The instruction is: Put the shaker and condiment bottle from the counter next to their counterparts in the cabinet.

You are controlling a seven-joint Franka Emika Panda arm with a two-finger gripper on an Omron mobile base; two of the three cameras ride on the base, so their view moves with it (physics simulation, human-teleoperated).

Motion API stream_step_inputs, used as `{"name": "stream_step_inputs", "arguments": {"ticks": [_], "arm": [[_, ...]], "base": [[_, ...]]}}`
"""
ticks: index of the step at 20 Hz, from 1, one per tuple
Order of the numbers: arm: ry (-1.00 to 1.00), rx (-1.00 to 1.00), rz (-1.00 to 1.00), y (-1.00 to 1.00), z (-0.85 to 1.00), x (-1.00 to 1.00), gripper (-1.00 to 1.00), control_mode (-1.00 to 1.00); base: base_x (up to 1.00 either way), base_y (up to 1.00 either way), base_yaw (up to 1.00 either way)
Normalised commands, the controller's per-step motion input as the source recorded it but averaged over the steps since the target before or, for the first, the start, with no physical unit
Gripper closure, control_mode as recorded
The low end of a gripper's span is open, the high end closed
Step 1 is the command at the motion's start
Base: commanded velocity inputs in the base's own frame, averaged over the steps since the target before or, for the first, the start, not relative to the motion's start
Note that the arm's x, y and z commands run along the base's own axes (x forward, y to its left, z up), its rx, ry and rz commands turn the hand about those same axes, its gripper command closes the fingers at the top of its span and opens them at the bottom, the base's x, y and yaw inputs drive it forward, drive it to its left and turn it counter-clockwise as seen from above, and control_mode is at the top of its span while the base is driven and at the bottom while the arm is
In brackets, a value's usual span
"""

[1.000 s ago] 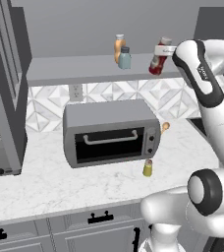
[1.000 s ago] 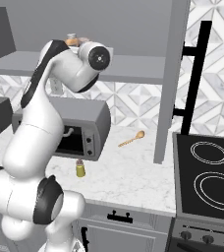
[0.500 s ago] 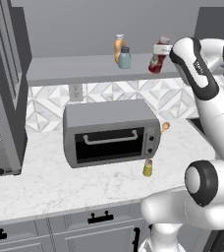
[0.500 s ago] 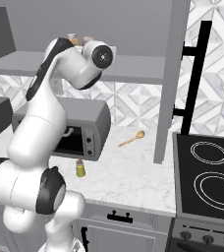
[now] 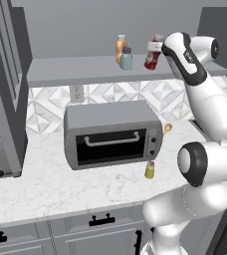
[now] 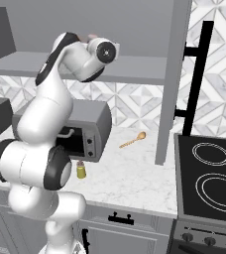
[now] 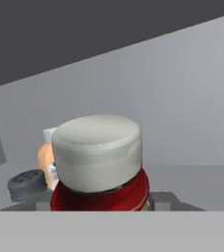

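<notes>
Over the cabinet [image 5: 85, 69], the tool grips the tilted condiment bottle [image 5: 153, 54].

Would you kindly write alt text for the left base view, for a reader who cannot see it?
The white arm holds the red condiment bottle tilted at the grey cabinet shelf, right of the orange bottle and teal-grey shaker. Below, the yellow shaker stands on the marble counter before a toaster oven.

A grey wall shelf [image 5: 75, 72] crosses the upper frame, bearing an orange bottle [image 5: 120, 46] and teal-grey shaker [image 5: 126, 59]. Below, the marble counter [image 5: 46, 187] carries a toaster oven [image 5: 113, 133], yellow shaker [image 5: 149, 170] and wooden spoon [image 6: 133, 140].
</notes>
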Motion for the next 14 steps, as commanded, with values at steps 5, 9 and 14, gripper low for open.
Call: {"name": "stream_step_inputs", "arguments": {"ticks": [5, 9, 14], "arm": [[-0.01, 0.0, 0.0, 0.0, 0.0, 0.43, 1.0, -1.0], [-0.01, 0.0, 0.01, 0.0, 0.0, 0.51, 1.0, -1.0], [-0.03, 0.0, 0.05, 0.0, 0.0, 0.5, 1.0, -1.0]], "base": [[0.0, 0.0, 0.0], [0.0, 0.0, 0.0], [0.0, 0.0, 0.0]]}}
